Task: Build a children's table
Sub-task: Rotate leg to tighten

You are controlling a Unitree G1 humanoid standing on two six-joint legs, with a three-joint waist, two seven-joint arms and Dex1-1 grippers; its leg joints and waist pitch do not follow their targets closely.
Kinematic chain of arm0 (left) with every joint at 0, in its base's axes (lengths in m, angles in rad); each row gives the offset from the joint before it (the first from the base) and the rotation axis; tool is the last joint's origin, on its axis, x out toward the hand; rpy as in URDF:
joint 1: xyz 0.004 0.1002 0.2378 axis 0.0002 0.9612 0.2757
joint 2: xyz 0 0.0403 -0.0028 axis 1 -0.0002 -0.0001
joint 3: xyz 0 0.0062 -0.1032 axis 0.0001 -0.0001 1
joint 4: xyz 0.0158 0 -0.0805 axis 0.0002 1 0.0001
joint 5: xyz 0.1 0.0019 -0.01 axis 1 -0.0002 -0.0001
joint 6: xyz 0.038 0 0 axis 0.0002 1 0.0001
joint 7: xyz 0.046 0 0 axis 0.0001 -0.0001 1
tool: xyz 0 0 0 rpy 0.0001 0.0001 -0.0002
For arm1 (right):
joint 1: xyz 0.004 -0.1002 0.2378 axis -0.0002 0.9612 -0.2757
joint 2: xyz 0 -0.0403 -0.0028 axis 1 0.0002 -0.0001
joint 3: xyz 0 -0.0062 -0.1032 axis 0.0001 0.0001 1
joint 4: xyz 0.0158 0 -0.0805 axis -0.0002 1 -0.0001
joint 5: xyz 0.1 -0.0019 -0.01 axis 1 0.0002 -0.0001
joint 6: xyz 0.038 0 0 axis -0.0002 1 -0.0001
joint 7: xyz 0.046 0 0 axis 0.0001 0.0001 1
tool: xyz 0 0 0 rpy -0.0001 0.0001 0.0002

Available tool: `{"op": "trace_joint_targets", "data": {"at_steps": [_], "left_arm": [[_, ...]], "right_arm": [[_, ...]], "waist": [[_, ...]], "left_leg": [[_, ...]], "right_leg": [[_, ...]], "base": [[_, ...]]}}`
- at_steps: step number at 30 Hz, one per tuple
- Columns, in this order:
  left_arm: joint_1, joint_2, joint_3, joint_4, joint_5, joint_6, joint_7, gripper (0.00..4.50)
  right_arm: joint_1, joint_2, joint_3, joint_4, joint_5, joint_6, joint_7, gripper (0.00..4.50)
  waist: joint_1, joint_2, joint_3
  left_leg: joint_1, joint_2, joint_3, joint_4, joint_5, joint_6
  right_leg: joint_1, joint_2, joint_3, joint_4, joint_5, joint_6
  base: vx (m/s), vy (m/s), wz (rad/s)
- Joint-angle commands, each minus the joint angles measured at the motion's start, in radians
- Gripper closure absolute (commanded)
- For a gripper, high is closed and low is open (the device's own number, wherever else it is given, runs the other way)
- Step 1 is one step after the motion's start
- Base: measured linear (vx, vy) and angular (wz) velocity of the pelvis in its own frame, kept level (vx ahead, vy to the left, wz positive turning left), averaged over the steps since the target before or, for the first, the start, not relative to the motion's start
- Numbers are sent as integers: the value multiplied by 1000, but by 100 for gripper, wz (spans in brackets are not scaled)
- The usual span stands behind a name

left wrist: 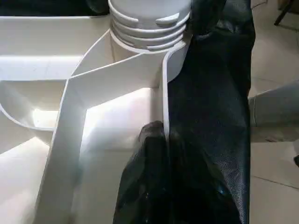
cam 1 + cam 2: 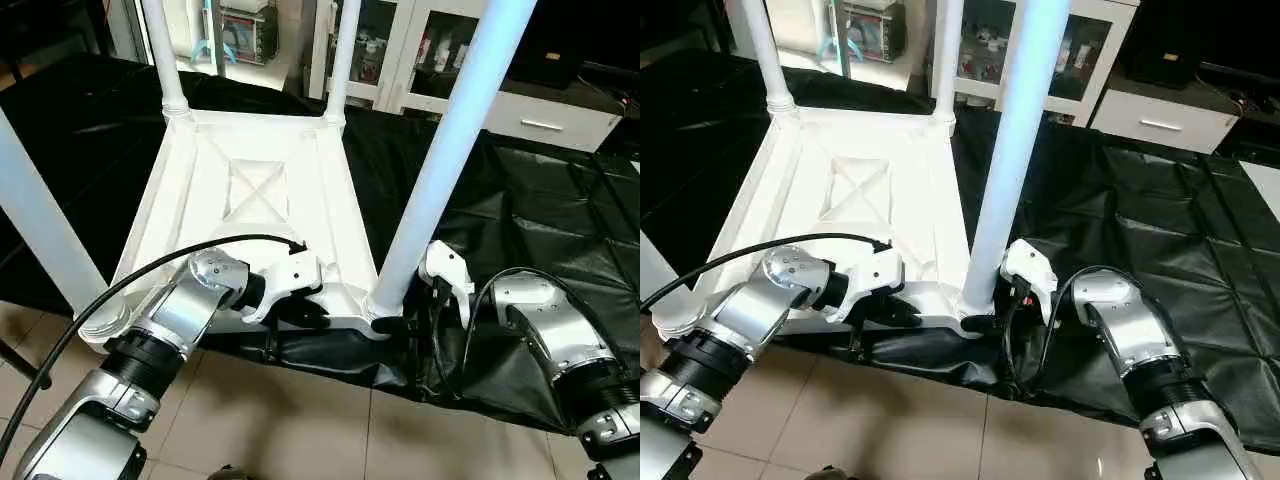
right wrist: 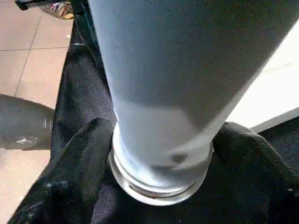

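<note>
The children's table lies upside down on a black cloth, its ribbed white underside [image 2: 260, 190] facing up. Four white legs stand in the corner sockets: two far legs [image 2: 163, 50] [image 2: 342, 55], a near left leg [image 2: 35, 220] and a near right leg [image 2: 440, 170]. My left gripper [image 2: 305, 312] is shut on the top's near rim, and its fingers [image 1: 154, 140] pinch that wall close to the threaded leg base [image 1: 149, 23]. My right gripper [image 2: 395, 325] is closing around the foot of the near right leg [image 3: 177, 93], with one finger [image 3: 88, 154] on each side.
The black cloth [image 2: 520, 230] spreads wide to the right and hangs over the near edge above a tiled floor [image 2: 300, 420]. A black cable [image 2: 130, 275] arcs over my left forearm. White cabinets [image 2: 540, 120] stand behind.
</note>
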Motion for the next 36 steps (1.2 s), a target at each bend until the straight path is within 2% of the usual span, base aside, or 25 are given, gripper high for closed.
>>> {"op": "trace_joint_targets", "data": {"at_steps": [1,4,9,17,20,21,22,23,24,25,26,27,28,29,30,31,32,33,34,35,36], "left_arm": [[15,-13,-82,15,27,16,-36,450],[18,-11,-83,11,28,22,-39,450],[26,-5,-83,1,28,29,-44,450],[32,7,-87,-8,29,49,-57,450],[28,-3,-73,8,28,63,-32,450],[19,-20,-54,32,29,66,11,450],[6,-44,-30,62,30,75,66,450],[6,-44,-30,62,30,75,66,450],[-8,-68,-8,91,30,79,120,450],[-32,-106,31,138,32,101,219,450],[-32,-106,31,138,32,101,219,450],[-32,-106,31,138,32,101,219,450],[-66,-154,78,196,30,129,345,450],[-66,-154,78,196,30,129,345,450],[-101,-200,116,253,31,143,465,450],[-135,-247,146,301,28,140,570,450],[-135,-247,146,301,28,140,570,450],[-156,-277,164,331,28,132,628,450],[-177,-307,173,358,30,108,680,450],[-182,-313,175,364,31,103,691,450],[-201,-340,188,391,32,80,735,450]], "right_arm": [[-18,1,0,11,-11,-15,7,120],[-20,3,-1,17,-11,-18,18,151],[-23,6,2,25,-11,-22,29,173],[-14,20,-1,25,-5,-14,30,178],[-20,45,-23,56,-20,-15,-60,178],[-32,67,-41,97,-44,-15,-164,178],[-44,89,-60,139,-62,-3,-264,178],[-44,89,-60,139,-62,-3,-264,178],[-54,110,-81,175,-70,16,-352,179],[-65,143,-117,211,-66,50,-471,179],[-65,143,-117,211,-66,50,-471,179],[-65,143,-117,211,-66,50,-471,179],[-76,183,-159,240,-55,84,-600,179],[-76,183,-159,240,-55,84,-600,180],[-88,230,-202,264,-48,102,-755,180],[-101,283,-244,285,-42,102,-915,180],[-101,283,-244,285,-42,102,-915,180],[-111,317,-270,302,-41,94,-1016,180],[-115,360,-266,310,-53,69,-1075,180],[-116,369,-265,312,-55,64,-1086,180],[-121,407,-251,322,-68,43,-1114,180]], "waist": [[-5,0,-60],[-6,-1,-60],[-6,-2,-60],[-9,1,-60],[-13,3,-58],[-19,1,-54],[-22,2,-52],[-25,2,-50],[-31,-1,-51],[-34,-2,-50],[-37,-1,-49],[-45,-4,-53],[-45,0,-52],[-50,0,-50],[-48,0,-53],[-52,9,-51],[-55,7,-53],[-53,0,-60],[-51,10,-60],[-53,6,-58],[-50,4,-61]], "left_leg": [[22,43,-14,-69,-176,43],[22,43,-14,-69,-179,43],[22,43,-14,-68,-183,42],[22,43,-15,-70,-197,33],[20,41,-16,-72,-209,24],[21,41,-18,-75,-262,6],[23,41,-17,-78,-285,-5],[26,40,-23,-81,-343,-28],[23,40,-29,-83,-375,-45],[22,39,-30,-84,-384,-49],[23,37,-30,-84,-393,-56],[23,36,-36,-82,-417,-59],[21,37,-37,-83,-415,-55],[21,36,-35,-83,-413,-56],[25,36,-36,-82,-414,-55],[24,35,-34,-81,-412,-66],[26,33,-34,-82,-412,-73],[15,32,-34,-81,-374,-63],[19,33,-34,-81,-365,-60],[19,30,-28,-79,-360,-52],[17,28,-25,-77,-337,-41]], "right_leg": [[39,-49,31,-51,-90,-261],[38,-48,31,-51,-92,-263],[39,-49,32,-52,-107,-258],[38,-48,32,-52,-113,-257],[37,-48,31,-54,-129,-255],[33,-48,32,-61,-200,-239],[29,-48,33,-66,-231,-233],[27,-50,31,-75,-323,-211],[28,-53,29,-78,-385,-184],[26,-52,29,-81,-404,-175],[23,-51,29,-83,-418,-168],[23,-54,25,-89,-464,-148],[24,-55,25,-91,-465,-143],[17,-53,26,-93,-458,-144],[17,-53,25,-93,-454,-144],[11,-51,28,-92,-436,-153],[8,-49,27,-91,-433,-154],[21,-50,25,-87,-384,-147],[17,-51,27,-86,-358,-150],[13,-46,29,-87,-330,-154],[17,-46,29,-84,-299,-157]], "base": [[0,0,0],[0,0,0],[0,0,0],[0,0,0],[0,0,0],[0,0,0],[0,0,0],[0,0,0],[-58,0,-5],[-58,0,-5],[-64,5,-5],[-51,6,-5],[-51,6,-5],[0,0,0],[0,0,0],[0,0,0],[0,0,0],[0,0,0],[0,0,0],[0,0,0],[0,0,0]]}}
